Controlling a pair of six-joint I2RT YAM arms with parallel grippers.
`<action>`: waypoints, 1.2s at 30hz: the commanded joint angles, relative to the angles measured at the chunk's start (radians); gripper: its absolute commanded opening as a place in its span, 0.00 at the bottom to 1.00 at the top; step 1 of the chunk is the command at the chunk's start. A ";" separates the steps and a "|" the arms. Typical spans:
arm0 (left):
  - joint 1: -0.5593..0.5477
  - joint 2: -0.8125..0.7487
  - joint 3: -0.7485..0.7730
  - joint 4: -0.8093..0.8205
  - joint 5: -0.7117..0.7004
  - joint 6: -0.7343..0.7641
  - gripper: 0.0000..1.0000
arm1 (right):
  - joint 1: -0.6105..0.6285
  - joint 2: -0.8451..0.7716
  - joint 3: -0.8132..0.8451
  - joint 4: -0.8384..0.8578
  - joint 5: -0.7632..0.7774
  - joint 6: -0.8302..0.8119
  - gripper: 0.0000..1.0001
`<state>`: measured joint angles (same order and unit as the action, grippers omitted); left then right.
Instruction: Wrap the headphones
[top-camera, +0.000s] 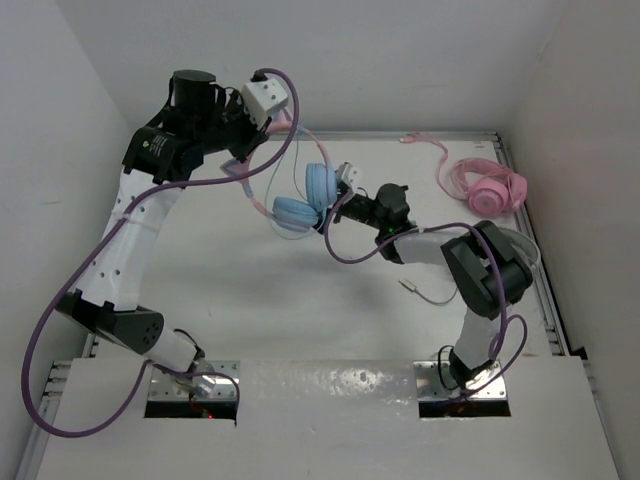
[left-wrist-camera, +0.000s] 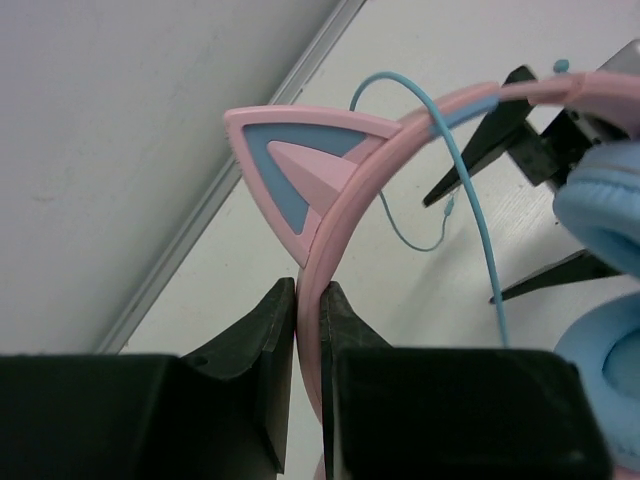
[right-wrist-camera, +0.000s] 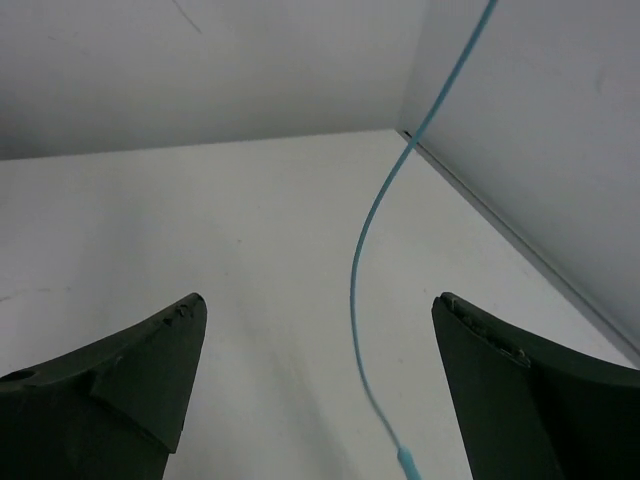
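Left wrist view: left gripper (left-wrist-camera: 308, 292) is pinching the pink headband (left-wrist-camera: 350, 190) of the headphones (top-camera: 303, 197) just below the cat ear (left-wrist-camera: 295, 160), jaws pressed tight on it, holding them above the table (top-camera: 300, 310), far-middle area. On the right wrist cam the right gripper (right-wrist-camera: 315, 305) is sitting spread wide w/ the blue cable (right-wrist-camera: 362, 270) hanging btwn its fingers, touching neither. Step in hand, prob.: catching that cable to start winding. Doing it well: closing squarely on the cable, leaving some slack, looping round the band w/o tugging vs. the left's pinch. All-pink headphones (top-camera: 485, 185) are lying far right, well apart.
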<state>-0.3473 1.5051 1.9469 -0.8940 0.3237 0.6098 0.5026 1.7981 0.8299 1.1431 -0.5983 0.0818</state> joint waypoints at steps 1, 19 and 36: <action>-0.007 -0.045 0.057 0.032 0.035 -0.036 0.00 | 0.022 0.076 0.096 0.053 -0.032 -0.016 0.93; -0.005 -0.094 -0.063 0.026 -0.063 -0.024 0.00 | -0.017 0.249 0.108 0.443 0.317 0.325 0.00; -0.005 -0.132 -0.470 0.124 -0.123 0.065 0.00 | -0.277 -0.266 -0.022 -0.100 0.502 0.033 0.00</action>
<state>-0.3473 1.4166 1.4712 -0.8471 0.1497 0.6727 0.2245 1.5330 0.7410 1.1446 -0.0822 0.1810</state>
